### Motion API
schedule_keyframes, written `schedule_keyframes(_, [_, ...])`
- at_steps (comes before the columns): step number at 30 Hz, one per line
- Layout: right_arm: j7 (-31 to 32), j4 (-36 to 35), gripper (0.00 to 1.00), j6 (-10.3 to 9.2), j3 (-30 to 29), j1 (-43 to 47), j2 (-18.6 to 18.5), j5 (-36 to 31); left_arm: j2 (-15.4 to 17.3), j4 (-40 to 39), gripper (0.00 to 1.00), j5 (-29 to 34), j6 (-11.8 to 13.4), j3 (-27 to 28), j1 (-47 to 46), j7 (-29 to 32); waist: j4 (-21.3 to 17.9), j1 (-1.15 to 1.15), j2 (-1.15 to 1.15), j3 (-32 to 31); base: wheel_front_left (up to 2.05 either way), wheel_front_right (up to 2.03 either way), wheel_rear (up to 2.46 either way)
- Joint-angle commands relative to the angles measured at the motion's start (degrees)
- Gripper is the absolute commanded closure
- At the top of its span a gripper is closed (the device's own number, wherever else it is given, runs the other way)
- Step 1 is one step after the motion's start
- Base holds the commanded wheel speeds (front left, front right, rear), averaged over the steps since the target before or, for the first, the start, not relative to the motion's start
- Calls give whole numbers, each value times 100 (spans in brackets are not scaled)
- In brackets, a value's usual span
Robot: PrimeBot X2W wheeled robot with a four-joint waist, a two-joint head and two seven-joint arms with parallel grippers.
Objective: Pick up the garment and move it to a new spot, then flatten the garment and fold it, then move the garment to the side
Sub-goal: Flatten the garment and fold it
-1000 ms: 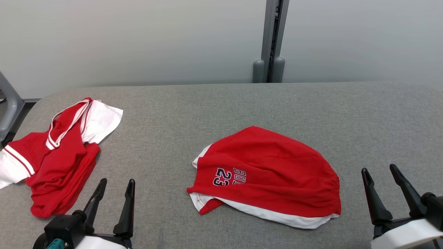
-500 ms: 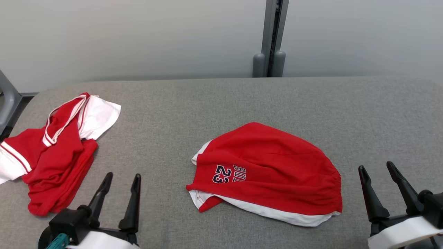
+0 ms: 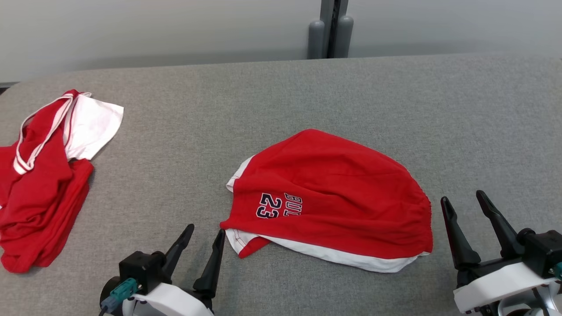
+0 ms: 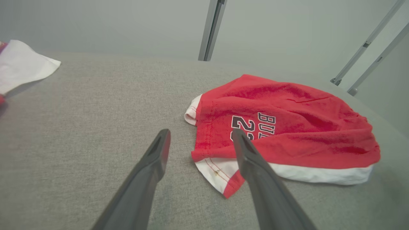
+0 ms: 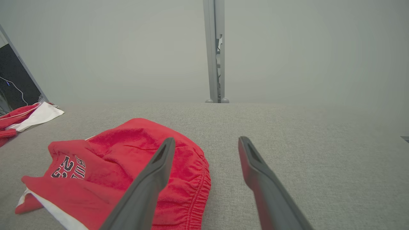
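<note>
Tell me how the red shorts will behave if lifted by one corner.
The shorts will probably hang limp, since they lie in soft wrinkles. They look light, being thin cloth. On the fabric-covered table a push would likely bunch them rather than slide them.

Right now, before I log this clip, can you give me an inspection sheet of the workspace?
Surface: grey fabric-covered table, bare around the clothes.
Job's things: red shorts with white trim and a "23" print, lying loosely heaped mid-table, not flattened or folded.
Clutter: crumpled red-and-white garment at the table's far left, apart from the shorts.
Grippers: left gripper open, empty, at the shorts' near-left corner; right gripper open, empty, beside the elastic waistband end.
Cables: teal connector with a short dark lead on the left wrist; nothing seen on the table.
Surroundings: pale wall and grey upright post behind the table.
</note>
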Motion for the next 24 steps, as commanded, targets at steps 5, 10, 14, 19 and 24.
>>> schedule_keyframes(5, [-101,91,0,-1,49,-125,38,45,-136,399,0,-74,-162,-108,-289,43,-178,0,0,362,0,0,0])
schedule_keyframes(10, [-179,211,0,-1,69,-184,80,65,-194,722,0,-179,-296,-162,-382,102,-276,0,0,500,0,0,0])
schedule_keyframes(14, [-216,265,0,-1,78,-209,94,71,-227,899,0,-230,-339,-211,-417,193,-311,0,0,533,0,0,0])
schedule_keyframes(19, [-258,319,0,-1,71,-222,77,84,-287,1103,78,-295,-402,-288,-437,296,-342,0,0,544,0,0,0])
schedule_keyframes(24, [-253,333,0,-1,31,-162,72,68,-281,1162,100,-244,-446,-333,-519,270,-350,0,0,525,0,0,0])
